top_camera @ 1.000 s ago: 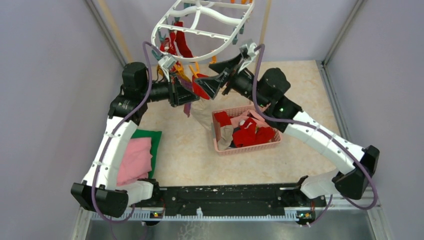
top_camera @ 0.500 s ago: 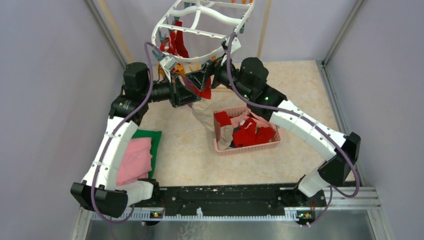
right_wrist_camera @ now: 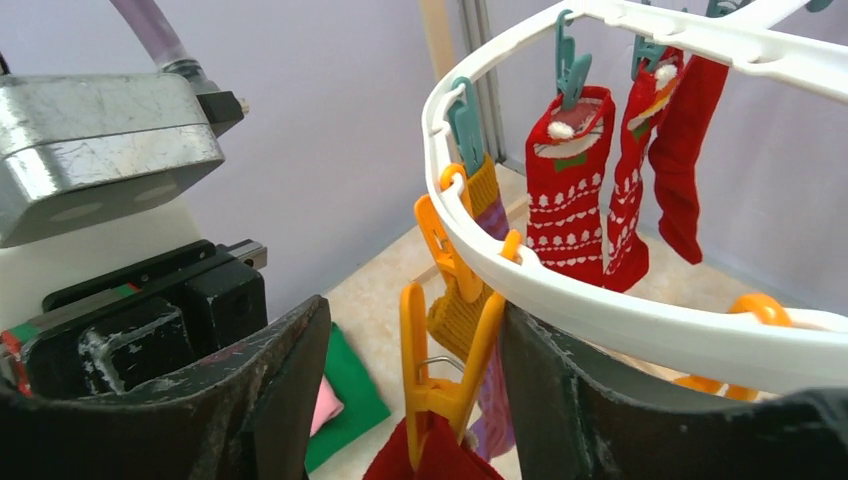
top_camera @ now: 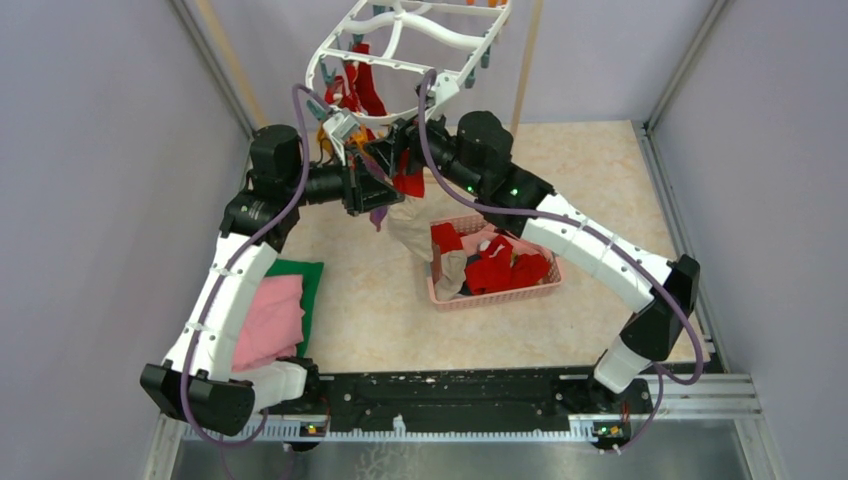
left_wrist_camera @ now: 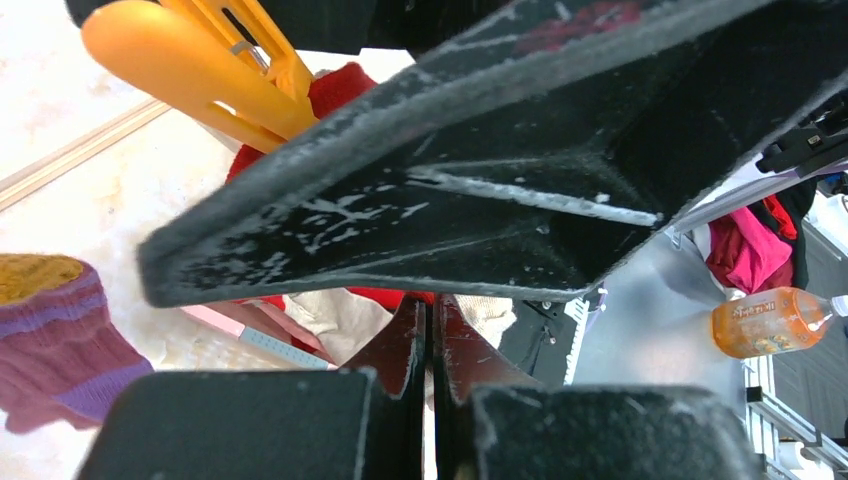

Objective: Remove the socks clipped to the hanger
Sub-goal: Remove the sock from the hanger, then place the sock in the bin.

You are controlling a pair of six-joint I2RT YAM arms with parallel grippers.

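**While red socks [right_wrist_camera: 565, 190] hang clipped, right gripper [right_wrist_camera: 415, 315] straddles orange clip [right_wrist_camera: 432, 398]**

Under the hanger's [right_wrist_camera: 620, 315] white rim, the right gripper is spread, one finger either side of the clip pinching a red sock [right_wrist_camera: 420, 462]. The left gripper's [left_wrist_camera: 430, 320] fingers are pressed together, close by.

No legible text, label, brand, number or sign on any surface in the three views

Red white-patterned socks [right_wrist_camera: 565, 190], white hanger [right_wrist_camera: 620, 320]
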